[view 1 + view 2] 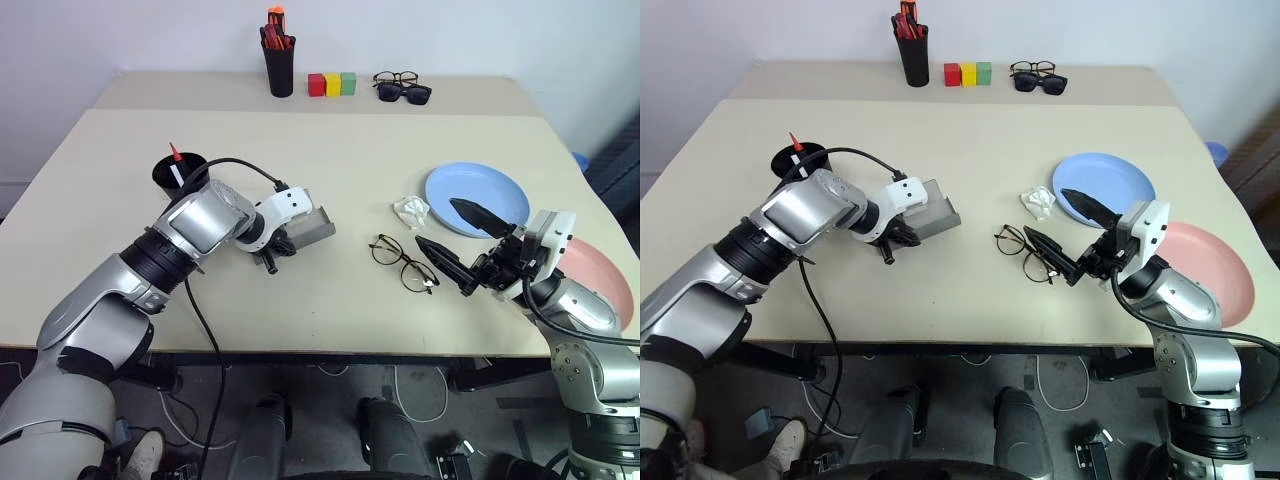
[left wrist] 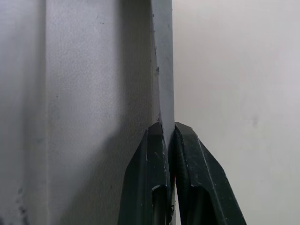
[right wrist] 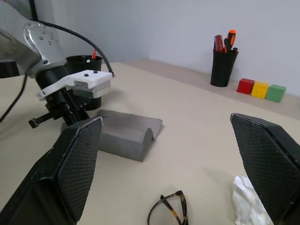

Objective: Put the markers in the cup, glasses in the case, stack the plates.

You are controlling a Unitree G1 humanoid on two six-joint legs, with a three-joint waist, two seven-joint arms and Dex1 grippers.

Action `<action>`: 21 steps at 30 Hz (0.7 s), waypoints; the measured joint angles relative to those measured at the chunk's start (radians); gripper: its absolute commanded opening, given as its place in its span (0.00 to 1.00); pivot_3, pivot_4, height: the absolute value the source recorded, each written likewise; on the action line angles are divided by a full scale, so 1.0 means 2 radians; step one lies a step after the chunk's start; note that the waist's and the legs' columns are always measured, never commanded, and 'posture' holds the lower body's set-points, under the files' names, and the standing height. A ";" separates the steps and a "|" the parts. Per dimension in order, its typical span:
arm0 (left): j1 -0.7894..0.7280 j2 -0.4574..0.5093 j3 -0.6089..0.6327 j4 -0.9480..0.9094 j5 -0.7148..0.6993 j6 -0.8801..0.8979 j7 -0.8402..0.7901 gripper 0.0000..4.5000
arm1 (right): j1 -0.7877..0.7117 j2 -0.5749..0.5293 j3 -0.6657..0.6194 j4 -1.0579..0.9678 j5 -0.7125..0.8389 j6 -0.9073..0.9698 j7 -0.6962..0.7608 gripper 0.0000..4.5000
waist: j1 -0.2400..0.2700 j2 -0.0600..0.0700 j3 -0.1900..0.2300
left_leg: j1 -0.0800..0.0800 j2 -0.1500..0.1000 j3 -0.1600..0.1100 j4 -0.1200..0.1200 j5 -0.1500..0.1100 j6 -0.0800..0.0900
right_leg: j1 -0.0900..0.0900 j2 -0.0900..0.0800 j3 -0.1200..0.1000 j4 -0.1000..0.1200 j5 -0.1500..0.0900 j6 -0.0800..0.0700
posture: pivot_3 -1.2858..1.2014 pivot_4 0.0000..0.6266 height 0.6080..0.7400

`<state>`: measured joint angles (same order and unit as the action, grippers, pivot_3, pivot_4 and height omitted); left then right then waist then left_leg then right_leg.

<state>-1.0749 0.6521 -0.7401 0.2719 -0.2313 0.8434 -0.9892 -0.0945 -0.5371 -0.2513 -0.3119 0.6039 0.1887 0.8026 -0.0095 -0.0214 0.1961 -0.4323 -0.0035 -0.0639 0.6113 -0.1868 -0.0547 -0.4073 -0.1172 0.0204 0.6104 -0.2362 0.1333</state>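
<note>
Case (image 1: 310, 226): grey, mid-bench, its flap edge pinched by the closed left end effector (image 1: 272, 262). Glasses (image 1: 402, 262): just right of it, beside the wide-spread, empty right end effector (image 1: 462, 248). Advice: turn case straight, hold steady while glasses go in

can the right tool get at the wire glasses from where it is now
Probably yes: the right tool hangs open beside the glasses, which lie alone on bare table. The crumpled tissue and blue plate sit farther back.
</note>
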 measured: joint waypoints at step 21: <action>0.008 -0.049 0.028 0.068 0.133 -0.189 -0.128 0.01 | 0.014 -0.005 -0.004 -0.005 0.000 0.001 -0.005 1.00 | 0.000 0.000 0.000 | -0.002 0.000 0.000 0.002 0.000 0.000 | -0.001 0.000 0.000 0.001 0.000 0.000 | 0.52 0.24 1.00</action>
<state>-1.0585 0.5540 -0.6844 0.4073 0.0354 0.4655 -1.2444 -0.0674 -0.5467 -0.2592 -0.3228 0.6036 0.1912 0.7931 -0.0090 -0.0214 0.1961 -0.4355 -0.0035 -0.0641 0.6145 -0.1865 -0.0540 -0.4091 -0.1170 0.0202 0.6129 -0.2362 0.1339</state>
